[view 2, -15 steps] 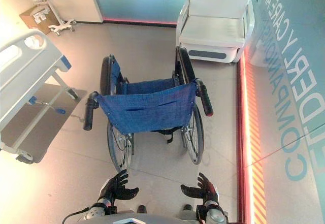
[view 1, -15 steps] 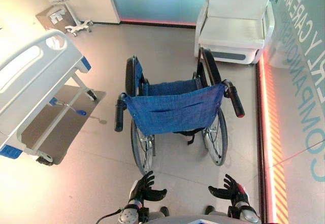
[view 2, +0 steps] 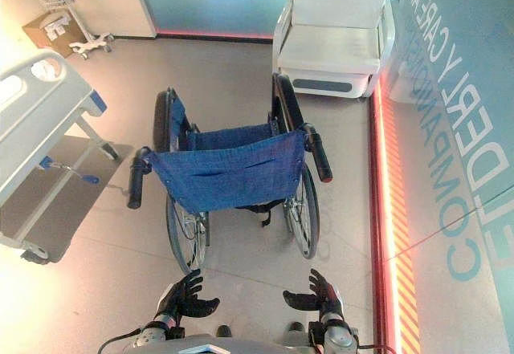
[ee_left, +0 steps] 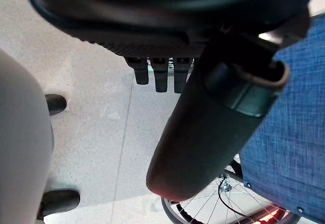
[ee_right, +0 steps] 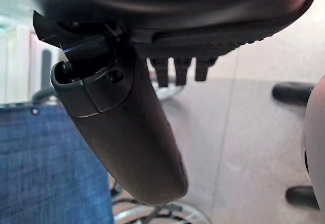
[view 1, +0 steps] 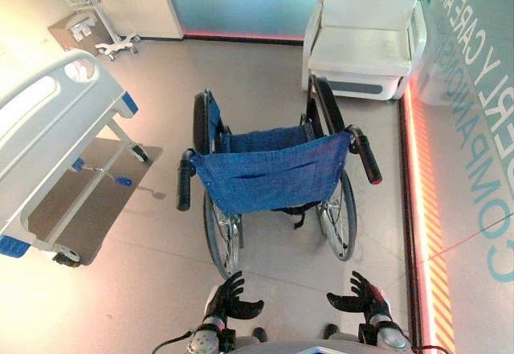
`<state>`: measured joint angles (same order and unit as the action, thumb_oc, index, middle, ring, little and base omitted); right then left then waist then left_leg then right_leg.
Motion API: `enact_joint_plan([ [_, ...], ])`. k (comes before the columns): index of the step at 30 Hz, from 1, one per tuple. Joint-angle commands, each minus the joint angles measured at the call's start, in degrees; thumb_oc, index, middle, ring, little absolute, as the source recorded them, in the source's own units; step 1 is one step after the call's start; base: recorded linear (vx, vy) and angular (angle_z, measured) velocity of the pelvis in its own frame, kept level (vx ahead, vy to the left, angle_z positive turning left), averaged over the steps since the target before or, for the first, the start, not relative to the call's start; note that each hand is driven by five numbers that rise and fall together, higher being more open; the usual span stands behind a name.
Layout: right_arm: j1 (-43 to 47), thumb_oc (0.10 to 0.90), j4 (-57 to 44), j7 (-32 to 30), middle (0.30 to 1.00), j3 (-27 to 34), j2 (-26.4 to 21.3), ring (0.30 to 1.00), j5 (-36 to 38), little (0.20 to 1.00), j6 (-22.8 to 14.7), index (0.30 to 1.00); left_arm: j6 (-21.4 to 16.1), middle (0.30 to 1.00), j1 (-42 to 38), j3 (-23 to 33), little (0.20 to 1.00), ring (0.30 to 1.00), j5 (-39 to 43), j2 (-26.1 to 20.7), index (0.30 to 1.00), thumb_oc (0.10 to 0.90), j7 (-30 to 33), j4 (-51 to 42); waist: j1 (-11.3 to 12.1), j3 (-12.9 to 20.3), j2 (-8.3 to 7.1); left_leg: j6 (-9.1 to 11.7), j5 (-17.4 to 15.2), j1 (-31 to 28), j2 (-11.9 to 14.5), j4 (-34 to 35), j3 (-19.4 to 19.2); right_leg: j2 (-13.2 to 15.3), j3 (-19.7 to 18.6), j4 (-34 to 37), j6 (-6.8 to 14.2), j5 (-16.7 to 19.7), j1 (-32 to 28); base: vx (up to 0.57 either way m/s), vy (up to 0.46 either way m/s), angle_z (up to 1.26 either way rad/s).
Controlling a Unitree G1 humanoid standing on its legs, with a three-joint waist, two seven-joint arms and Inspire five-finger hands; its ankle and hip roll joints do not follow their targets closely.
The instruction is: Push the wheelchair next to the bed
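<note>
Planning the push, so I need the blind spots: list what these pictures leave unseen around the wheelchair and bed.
Wheelchair footrests and front casters: hidden behind its blue backrest, both eye views.
Bed: cut off by the eye views' left edge; its head end is unseen.
White armchair: top of its back cut off by the eye views' top edge.
Wrist views: each hand's thumb, left hand and right hand, blocks much of the wheelchair.

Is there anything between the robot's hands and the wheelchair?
Just bare floor, in the left eye view. The left robot hand and right robot hand are open, short of the wheelchair.
</note>
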<state>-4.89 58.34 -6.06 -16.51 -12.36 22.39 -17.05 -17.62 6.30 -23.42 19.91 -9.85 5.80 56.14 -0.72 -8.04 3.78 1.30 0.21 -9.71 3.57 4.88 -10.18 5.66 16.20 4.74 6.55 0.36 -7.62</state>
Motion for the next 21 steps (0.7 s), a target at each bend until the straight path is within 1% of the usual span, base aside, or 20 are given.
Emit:
enact_joint_plan([
  [1,3.5,0.8,-1.1,-1.6,0.9,-2.2,-0.7,0.9,-2.0,0.9,-3.5,0.9,-2.4,0.9,-3.5,-1.4,0.9,0.9,-2.2,-0.6,0.9,0.8,1.2,-0.5,0.1,-1.0,-1.26,0.0,-3.6,1.0,-2.0,-1.8,-0.2,1.2,1.5,-6.7,-1.2,-4.8,1.1,0.0,0.0,0.0],
  [3,3.4,0.8,-1.7,-1.7,0.9,-2.1,-0.7,0.9,-0.9,0.9,-3.5,0.9,-3.2,0.9,-3.5,-1.4,0.9,0.9,-2.0,-0.6,0.9,0.8,1.7,-1.1,0.1,-1.0,-1.29,0.0,-3.5,0.9,-2.0,-1.8,-0.2,1.2,1.4,-6.7,-1.2,-4.8,1.0,0.0,0.0,0.0],
  [4,3.5,0.8,-2.8,-1.4,0.9,-1.7,-0.9,0.9,1.1,0.9,-3.5,0.9,-4.2,0.9,-3.6,-0.7,0.9,0.9,1.0,-0.8,0.9,0.8,2.0,-2.3,0.1,-1.1,-1.29,0.1,-3.4,0.9,-2.0,-1.8,-0.1,1.2,1.4,-6.6,-1.2,-4.7,0.9,0.0,0.0,0.0],
  [5,3.4,0.8,-3.1,-1.2,0.9,-1.6,-1.0,0.9,1.7,0.9,-3.5,0.9,-4.4,0.9,-3.7,-0.4,0.9,0.9,1.9,-0.8,0.9,0.8,1.9,-2.7,0.1,-1.1,-1.31,0.1,-3.4,0.8,-2.0,-1.8,-0.1,1.2,1.3,-6.6,-1.2,-4.6,0.8,0.0,0.0,0.0],
  [8,3.2,0.8,-9.4,-1.7,0.9,-0.1,-2.0,0.9,5.1,0.9,-2.8,0.9,-5.6,0.9,-3.8,3.0,0.9,0.9,6.3,-2.0,0.9,0.8,4.0,-9.0,0.4,-1.3,-1.47,0.1,-3.4,0.8,-1.9,-1.7,0.1,1.3,1.4,-6.3,-1.2,-4.5,0.6,0.0,-0.011,0.0],
  [11,2.9,0.8,-18.0,-3.4,0.9,2.5,-4.1,0.9,7.6,0.9,-3.4,0.9,-8.5,0.9,-3.3,7.0,0.9,0.9,9.4,-4.2,0.9,0.8,7.0,-16.3,0.7,-1.2,-1.79,-0.1,-3.3,1.1,-1.6,-1.8,0.0,1.3,1.3,-6.3,-1.2,-4.2,0.9,-0.01,-0.046,0.0],
  [13,2.6,0.8,-21.3,-4.6,0.9,3.4,-4.8,0.9,8.2,0.9,-4.0,0.9,-9.7,0.9,-3.3,8.4,0.9,0.9,10.5,-4.9,0.9,0.8,8.2,-18.3,0.6,-1.2,-1.98,-0.1,-3.2,1.1,-1.4,-1.8,-0.1,1.2,1.2,-6.4,-1.3,-4.2,1.0,-0.01,-0.015,0.0],
  [14,2.6,0.8,-21.3,-4.6,0.9,3.4,-4.8,0.9,8.2,0.9,-4.0,0.9,-9.7,0.9,-3.3,8.4,0.9,0.9,10.5,-4.9,0.9,0.8,8.2,-18.3,0.6,-1.2,-1.98,-0.1,-3.2,1.1,-1.4,-1.8,-0.1,1.2,1.2,-6.4,-1.3,-4.2,1.0,0.0,0.0,0.0],
  [15,2.5,0.8,-24.9,-6.4,0.9,5.6,-5.9,0.9,8.9,0.9,-6.1,0.9,-11.6,0.9,-3.3,11.4,0.9,0.9,11.0,-5.8,0.9,0.8,10.0,-20.4,0.5,-1.2,-2.26,0.0,-3.1,1.0,-1.4,-1.6,-0.2,1.2,1.0,-6.4,-1.3,-4.1,1.0,0.0,0.0,0.0],
  [16,2.7,0.8,-26.0,-6.6,0.9,6.7,-6.4,0.9,9.6,0.9,-7.1,0.9,-12.3,0.9,-3.4,12.5,0.9,0.9,11.2,-6.2,0.9,0.8,11.4,-21.0,0.5,-1.2,-2.35,0.0,-3.0,0.9,-1.3,-1.5,-0.2,1.2,1.0,-6.3,-1.3,-4.0,0.9,0.0,0.0,0.0],
  [18,2.7,0.8,-28.0,-6.9,0.9,8.5,-7.0,0.9,9.9,0.9,-7.6,0.9,-12.4,0.9,-3.3,14.8,0.9,0.9,11.0,-6.7,0.9,0.8,12.7,-22.1,0.4,-1.1,-2.47,0.0,-3.0,0.6,-1.3,-1.4,-0.2,1.2,0.9,-6.3,-1.3,-4.0,0.8,0.0,0.0,0.0],
  [19,2.7,0.8,-29.0,-7.2,0.9,9.9,-7.5,0.9,9.6,0.9,-8.9,0.9,-13.0,0.9,-3.1,16.3,0.9,0.9,9.9,-7.1,0.9,0.8,14.6,-22.7,0.4,-1.0,-2.56,0.1,-3.1,0.4,-1.3,-1.3,-0.3,1.2,0.9,-6.3,-1.3,-4.0,0.7,0.03,-0.01,0.01],
  [21,2.9,0.8,-30.4,-6.7,0.9,12.6,-8.8,0.9,10.0,0.9,-9.2,0.9,-13.5,0.9,-3.0,18.8,0.9,0.9,8.9,-7.8,0.9,0.8,16.1,-23.7,0.4,-0.8,-2.69,0.1,-3.1,0.1,-1.3,-1.1,-0.2,1.2,0.8,-6.1,-1.3,-3.9,0.4,0.03,-0.008,-0.01],
])
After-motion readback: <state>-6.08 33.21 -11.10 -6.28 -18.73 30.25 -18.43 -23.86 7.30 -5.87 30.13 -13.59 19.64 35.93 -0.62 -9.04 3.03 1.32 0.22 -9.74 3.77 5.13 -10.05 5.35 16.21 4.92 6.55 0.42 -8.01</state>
